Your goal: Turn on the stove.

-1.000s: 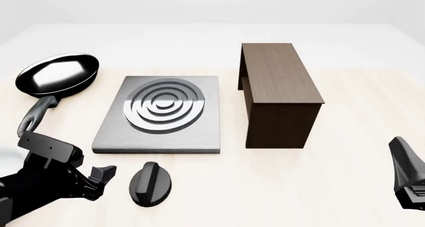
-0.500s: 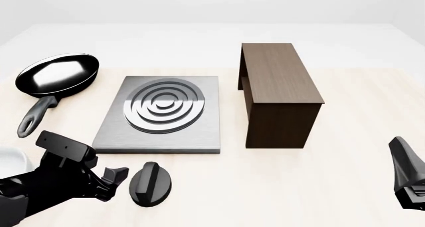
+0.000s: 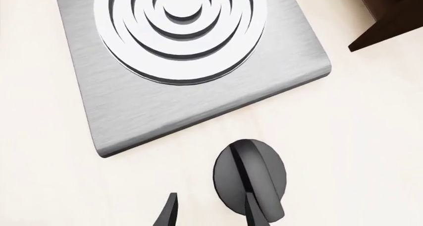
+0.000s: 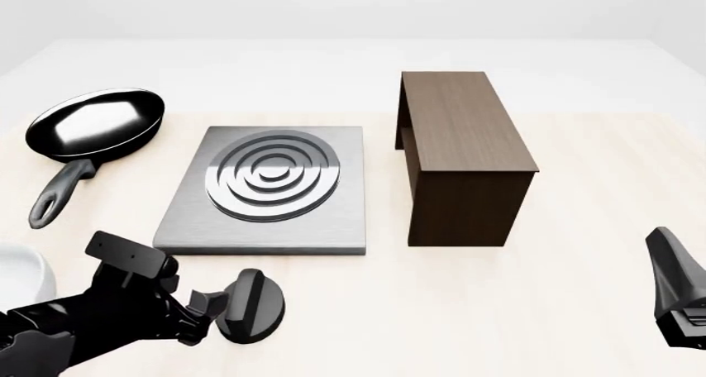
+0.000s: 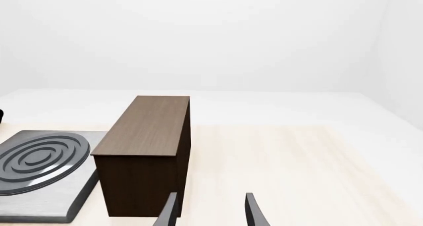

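Reaching in low beside the knob (image 4: 251, 305), which sits on the bench just in front of the stove (image 4: 266, 191), the left tool (image 4: 210, 311) gapes empty, seemingly lining up on its ridge.

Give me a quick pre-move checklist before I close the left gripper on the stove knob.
1. Left gripper open: ok.
2. Knob ridge between the fingers: not ok; one finger overlaps it, the other sits beside the knob.
3. Knob visible in the front view: ok.
4. Stove slab away from the fingers: ok.
5. Frying pan out of the path: ok.
6. Right gripper parked away: ok.
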Tool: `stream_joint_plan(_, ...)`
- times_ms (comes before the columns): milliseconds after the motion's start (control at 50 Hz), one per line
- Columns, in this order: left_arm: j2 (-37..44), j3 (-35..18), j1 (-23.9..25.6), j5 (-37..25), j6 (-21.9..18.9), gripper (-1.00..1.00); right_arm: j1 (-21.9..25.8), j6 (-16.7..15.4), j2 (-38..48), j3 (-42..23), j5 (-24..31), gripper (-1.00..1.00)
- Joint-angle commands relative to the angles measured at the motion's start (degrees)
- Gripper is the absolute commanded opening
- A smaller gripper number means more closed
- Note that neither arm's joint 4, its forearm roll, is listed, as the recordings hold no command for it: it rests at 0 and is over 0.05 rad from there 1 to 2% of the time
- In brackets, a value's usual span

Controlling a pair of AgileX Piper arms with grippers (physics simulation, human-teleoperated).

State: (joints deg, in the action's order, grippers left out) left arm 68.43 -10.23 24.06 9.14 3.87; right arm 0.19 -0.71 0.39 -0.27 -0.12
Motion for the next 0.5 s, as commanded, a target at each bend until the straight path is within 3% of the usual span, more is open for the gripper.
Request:
stream_joint_plan(20, 3.87, 0.76, 0.68, 3.42, 1.01, 1.0, 0.01, 0.0, 0.0, 0.0, 0.0, 1.0)
stream_joint_plan(500, 10.32, 1.79, 3.14, 8.15, 3.63, 1.0, 0.04, -0.02, 0.0, 0.0, 0.0, 1.0)
